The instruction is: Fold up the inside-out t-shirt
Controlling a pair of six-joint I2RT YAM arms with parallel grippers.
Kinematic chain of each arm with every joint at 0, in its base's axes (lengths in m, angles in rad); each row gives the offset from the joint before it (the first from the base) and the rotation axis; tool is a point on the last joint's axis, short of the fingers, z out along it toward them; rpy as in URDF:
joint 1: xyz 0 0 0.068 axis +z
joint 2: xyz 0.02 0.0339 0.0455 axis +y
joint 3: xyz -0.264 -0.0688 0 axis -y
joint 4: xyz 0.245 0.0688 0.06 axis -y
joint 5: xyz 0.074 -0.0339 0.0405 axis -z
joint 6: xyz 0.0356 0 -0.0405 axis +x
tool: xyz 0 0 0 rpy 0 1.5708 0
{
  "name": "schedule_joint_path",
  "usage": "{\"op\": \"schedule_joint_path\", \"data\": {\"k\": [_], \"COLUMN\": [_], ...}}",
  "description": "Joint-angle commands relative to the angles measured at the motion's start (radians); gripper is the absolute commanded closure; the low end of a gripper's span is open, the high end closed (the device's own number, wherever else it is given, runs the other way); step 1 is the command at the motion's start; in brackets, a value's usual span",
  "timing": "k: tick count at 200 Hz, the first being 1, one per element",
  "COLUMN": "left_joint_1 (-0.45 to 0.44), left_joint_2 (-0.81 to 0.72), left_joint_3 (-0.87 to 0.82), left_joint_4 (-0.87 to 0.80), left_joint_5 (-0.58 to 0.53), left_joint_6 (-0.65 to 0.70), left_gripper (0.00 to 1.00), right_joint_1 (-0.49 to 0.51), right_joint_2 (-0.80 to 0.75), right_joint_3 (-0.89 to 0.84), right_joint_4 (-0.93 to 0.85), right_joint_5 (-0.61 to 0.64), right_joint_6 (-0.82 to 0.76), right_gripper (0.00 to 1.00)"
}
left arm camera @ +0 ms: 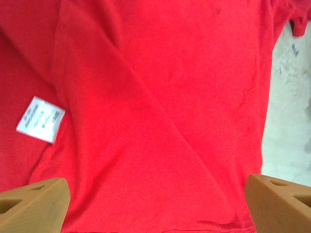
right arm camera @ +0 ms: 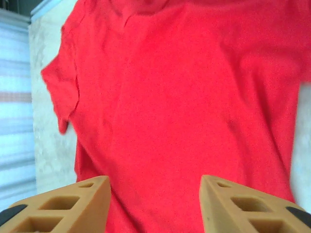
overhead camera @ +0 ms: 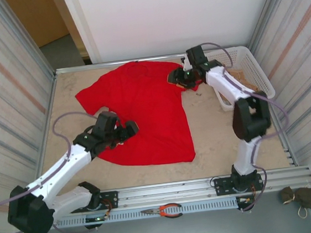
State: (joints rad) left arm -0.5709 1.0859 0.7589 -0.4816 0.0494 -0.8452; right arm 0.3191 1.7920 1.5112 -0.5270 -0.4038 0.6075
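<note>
A pale table is seen, with the red inside-out t-shirt spread flat in its middle. The left gripper is held wide open and empty over the shirt's near left edge, its arm stretched low; the right gripper is held partly open and empty by the far right sleeve, its arm bent high. A tan cloth is kept in the white basket

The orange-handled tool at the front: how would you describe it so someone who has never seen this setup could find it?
Start at the metal rail along the near edge of the table. Near its middle, lying flat on it, are the pliers. They are the only small hand tool there, with orange handles, unlike the big red t-shirt spread on the table beyond.
</note>
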Motion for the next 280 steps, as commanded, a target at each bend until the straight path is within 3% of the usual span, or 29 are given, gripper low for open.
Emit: {"op": "schedule_joint_path", "data": {"k": [1, 39, 67, 94, 149, 184, 201, 256, 260, 271, 280], "left_joint_1": [0.019, 0.048, 0.060, 0.060, 0.059, 0.059, 0.059, 0.059, 0.059, 0.059, 0.059], "left_joint_2": [0.033, 0.055, 0.083, 0.106, 0.117, 0.111, 0.112, 0.111, 0.111, 0.109, 0.108], "left_joint_3": [0.052, 0.086, 0.107, 0.126, 0.122, 0.110, 0.111, 0.102, 0.099, 0.093, 0.090], "left_joint_4": [-0.119, -0.135, -0.144, -0.146, -0.137, -0.139, -0.147, -0.167, -0.166, -0.162, -0.159], "left_joint_5": [-0.016, 0.014, 0.042, 0.068, 0.087, 0.089, 0.090, 0.094, 0.096, 0.099, 0.100], "left_joint_6": [0.212, 0.263, 0.278, 0.284, 0.283, 0.280, 0.289, 0.317, 0.317, 0.314, 0.313], "left_gripper": [0.07, 0.07, 0.07, 0.07, 0.08, 0.08, 0.08, 0.08, 0.08, 0.08, 0.08], "right_joint_1": [0.025, 0.144, 0.209, 0.243, 0.267, 0.250, 0.218, 0.085, 0.084, 0.091, 0.105], "right_joint_2": [-0.150, -0.380, -0.443, -0.482, -0.464, -0.431, -0.449, -0.606, -0.613, -0.623, -0.624], "right_joint_3": [-0.230, -0.581, -0.749, -0.871, -0.944, -0.914, -0.911, -0.925, -0.922, -0.908, -0.897], "right_joint_4": [-0.018, -0.027, -0.003, 0.093, 0.197, 0.186, 0.168, 0.085, 0.077, 0.054, 0.039], "right_joint_5": [0.123, 0.258, 0.313, 0.303, 0.274, 0.272, 0.269, 0.231, 0.228, 0.212, 0.205], "right_joint_6": [-0.016, 0.046, 0.131, 0.214, 0.273, 0.240, 0.221, 0.151, 0.151, 0.151, 0.149], "right_gripper": [0.45, 0.39, 0.33, 0.34, 0.57, 0.81, 1.00, 1.00, 0.92, 0.47, 0.37]}}
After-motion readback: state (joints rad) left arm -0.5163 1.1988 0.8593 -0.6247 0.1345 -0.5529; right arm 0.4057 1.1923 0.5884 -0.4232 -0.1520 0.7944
